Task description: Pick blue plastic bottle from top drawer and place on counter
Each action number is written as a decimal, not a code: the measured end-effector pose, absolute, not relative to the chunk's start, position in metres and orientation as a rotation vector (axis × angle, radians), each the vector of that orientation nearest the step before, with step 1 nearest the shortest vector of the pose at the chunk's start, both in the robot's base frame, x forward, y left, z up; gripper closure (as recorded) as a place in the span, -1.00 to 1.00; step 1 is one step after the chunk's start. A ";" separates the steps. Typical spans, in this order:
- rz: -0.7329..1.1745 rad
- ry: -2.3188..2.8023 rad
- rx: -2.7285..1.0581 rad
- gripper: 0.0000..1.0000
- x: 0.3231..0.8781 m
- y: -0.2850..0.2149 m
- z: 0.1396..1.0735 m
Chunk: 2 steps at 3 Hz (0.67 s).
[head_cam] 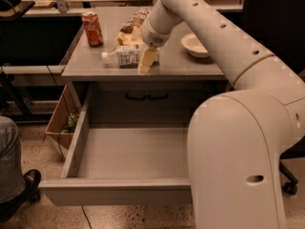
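Observation:
The blue plastic bottle (123, 56) lies on its side on the counter (183, 69), white cap pointing left, near the counter's front middle. My gripper (134, 55) reaches down from the right and is open at the bottle's base end, with one pale finger (147, 61) in front of it touching the counter. The top drawer (119, 192) is pulled fully out below and nothing shows inside it.
A red soda can (92, 28) stands at the counter's back left. A snack bag (136, 19) lies behind the bottle and a white bowl (195, 45) at the right. My arm's bulky body (238, 151) covers the drawer's right side. A person's leg (9, 161) and a cardboard box (59, 123) are at the left.

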State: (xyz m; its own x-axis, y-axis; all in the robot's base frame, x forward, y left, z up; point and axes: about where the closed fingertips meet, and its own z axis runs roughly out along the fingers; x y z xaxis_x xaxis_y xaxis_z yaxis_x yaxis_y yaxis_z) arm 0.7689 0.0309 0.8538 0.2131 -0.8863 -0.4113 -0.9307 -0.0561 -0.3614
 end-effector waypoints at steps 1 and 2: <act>0.161 1.654 -1.965 -1.00 0.747 0.020 0.864; 0.195 1.646 -1.944 -1.00 0.719 -0.011 0.876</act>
State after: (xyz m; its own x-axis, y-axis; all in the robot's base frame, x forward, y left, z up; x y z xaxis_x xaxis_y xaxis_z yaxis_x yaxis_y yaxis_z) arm 0.7190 -0.0114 0.8762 0.2281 -0.8563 -0.4633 -0.9408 -0.0714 -0.3313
